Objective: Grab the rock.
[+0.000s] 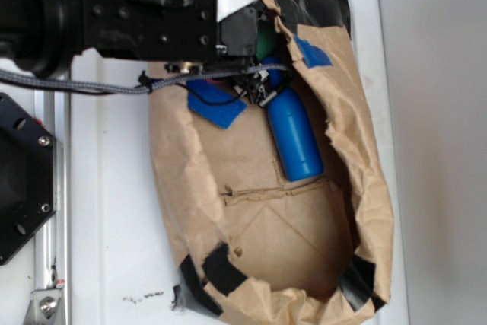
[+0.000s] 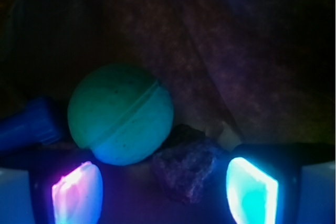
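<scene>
Reaching into the crumpled brown paper bag (image 1: 251,241) on the white desk (image 1: 114,211), beside a blue cylindrical bottle (image 1: 293,135). Hand (image 2: 165,190) spread wide, glowing pads (image 2: 251,187) either side, gripping nothing. Small dark brown-grey lumpy rock (image 2: 190,171) on the bag floor directly ahead between the pads, nearer the right one, touching the smooth green ball (image 2: 121,114) on its upper left. Probably a straight advance, then closing; ball likely to be nudged. Rock hidden in the exterior view.
</scene>
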Robot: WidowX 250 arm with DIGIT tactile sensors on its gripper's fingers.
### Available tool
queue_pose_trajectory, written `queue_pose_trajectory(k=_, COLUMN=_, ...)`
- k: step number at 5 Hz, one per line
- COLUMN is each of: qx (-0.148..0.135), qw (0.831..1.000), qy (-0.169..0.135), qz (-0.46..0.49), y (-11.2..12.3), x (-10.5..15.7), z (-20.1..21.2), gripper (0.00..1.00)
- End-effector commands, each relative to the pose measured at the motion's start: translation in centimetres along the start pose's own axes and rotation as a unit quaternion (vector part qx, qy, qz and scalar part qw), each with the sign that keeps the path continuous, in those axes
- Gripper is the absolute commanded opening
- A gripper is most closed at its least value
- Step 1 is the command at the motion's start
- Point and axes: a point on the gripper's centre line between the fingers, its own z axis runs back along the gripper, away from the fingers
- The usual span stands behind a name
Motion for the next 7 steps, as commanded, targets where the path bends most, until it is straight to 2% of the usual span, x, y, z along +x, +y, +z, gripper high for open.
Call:
queue_pose_trajectory(k=1, qx=0.027, qw=0.999, qy=-0.014, qz=0.012, y=2.4, x=-0.3, z=-1.5, gripper=1.0)
queue_pose_trajectory(k=2, qx=0.04, qw=0.999, qy=-0.012, qz=-0.016, y=2.0, x=-1.3, z=-2.7, gripper=1.0)
queue_pose_trajectory(k=3, qx=0.033, qw=0.999, qy=-0.012, qz=-0.009, y=2.0, x=-1.3, z=-2.5, gripper=0.63)
queue_pose_trajectory(k=4, qx=0.031, qw=0.999, qy=-0.012, qz=-0.005, y=2.0, x=-1.3, z=-2.5, gripper=0.0)
queue_pose_trajectory(k=7, qx=0.027, qw=1.0, qy=-0.016, qz=-0.001, y=1.9, x=-1.2, z=-2.3, gripper=0.0)
